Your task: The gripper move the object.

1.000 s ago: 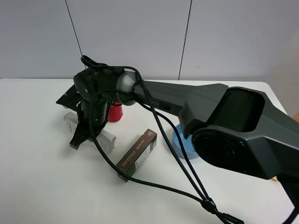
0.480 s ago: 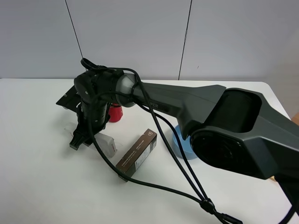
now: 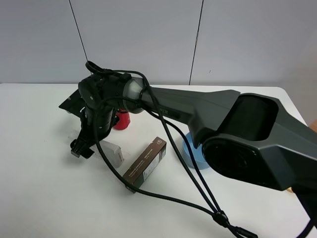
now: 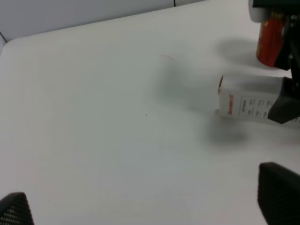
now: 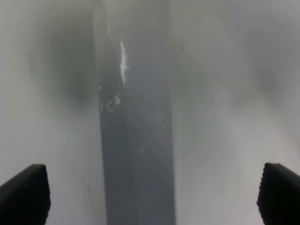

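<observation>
The object, a slim white carton [image 3: 112,151], lies on the white table left of centre; only its right end shows past the arm. In the left wrist view its red-marked end [image 4: 228,104] points left, toward the middle of the view. My right gripper [image 3: 80,147] reaches across from the right and stands over the carton, one black finger [image 4: 287,102] in front of it. The right wrist view is blurred: a grey strip [image 5: 136,140] runs between the wide-apart fingertips [image 5: 26,192]. My left gripper [image 4: 145,206] is open and empty over bare table, apart from the carton.
A dark brown carton [image 3: 146,163] lies just right of the white one. A red can [image 3: 121,119] stands behind the gripper and also shows in the left wrist view [image 4: 271,40]. A blue round thing [image 3: 194,151] sits under the arm. Black cables [image 3: 163,198] trail over the table.
My right gripper has shifted slightly left and back over the white carton. The carton's left end, seen a second ago, is now hidden behind the gripper.
</observation>
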